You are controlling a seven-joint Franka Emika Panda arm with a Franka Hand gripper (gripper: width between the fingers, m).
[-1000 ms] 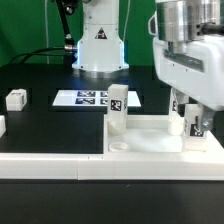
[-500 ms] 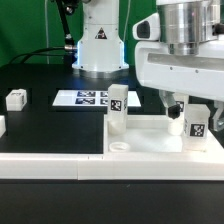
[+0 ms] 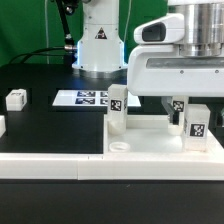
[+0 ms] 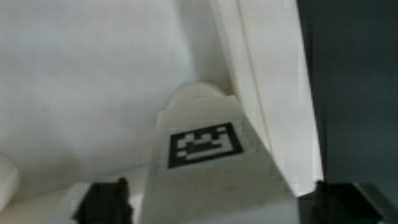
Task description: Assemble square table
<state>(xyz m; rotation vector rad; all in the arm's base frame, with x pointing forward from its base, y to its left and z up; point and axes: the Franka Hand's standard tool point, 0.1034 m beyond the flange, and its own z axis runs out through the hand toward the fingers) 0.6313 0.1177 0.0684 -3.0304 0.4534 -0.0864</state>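
A: The tray top (image 3: 150,143) under the claw (image 4: 228,205), what is it made of?
B: White plastic, smooth, with a faint sheen. The leg (image 4: 214,120) between the claw's fingers (image 4: 111,205) looks the same, and its tag (image 4: 203,144) is matt black-and-white print.
A: And the surface (image 3: 50,125) off to the claw's side?
B: Black, dull and even.

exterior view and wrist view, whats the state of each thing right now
claw: open, fingers either side of a leg, gaps showing
leg under the claw: upright on the table top, not gripped
second leg: upright on the table top, nothing touching it
table top: lying flat
loose leg: lying on the black table, apart from the top
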